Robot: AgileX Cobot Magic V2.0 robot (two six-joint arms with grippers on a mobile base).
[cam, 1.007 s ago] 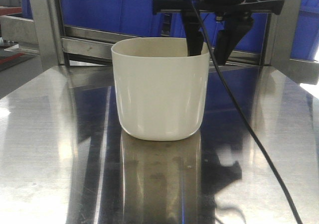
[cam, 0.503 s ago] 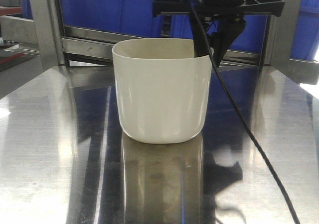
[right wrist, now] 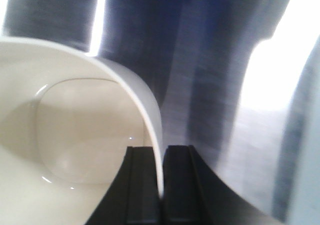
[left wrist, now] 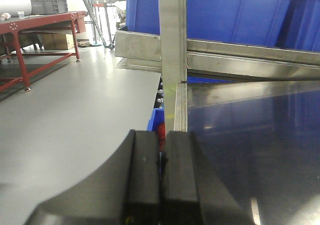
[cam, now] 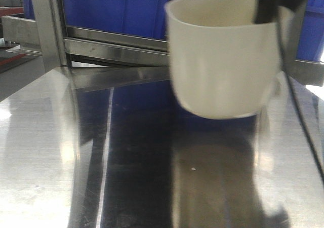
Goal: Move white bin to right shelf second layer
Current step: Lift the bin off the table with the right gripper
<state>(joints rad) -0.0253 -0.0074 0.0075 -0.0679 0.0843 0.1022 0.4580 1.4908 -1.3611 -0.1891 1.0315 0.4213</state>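
Observation:
The white bin (cam: 223, 61) hangs blurred in the air above the steel table (cam: 76, 162), at the upper right of the front view. My right gripper (right wrist: 161, 175) is shut on its right wall, one finger inside, one outside; the bin's empty inside (right wrist: 75, 130) fills the left of the right wrist view. Only the gripper's dark finger (cam: 266, 7) shows at the bin's rim in the front view. My left gripper (left wrist: 162, 150) is shut and empty, at the table's left edge. No roller shelf level is in view.
Big blue crates (cam: 116, 7) sit on steel rack rails (cam: 116, 48) behind the table. A steel post (left wrist: 172, 45) stands at the table's left corner. A black cable (cam: 298, 116) hangs at the right. A red-framed bench (left wrist: 35, 30) stands across the grey floor.
The right gripper closed on the bin's right wall, then lifted the bin off the table, up and to the right.

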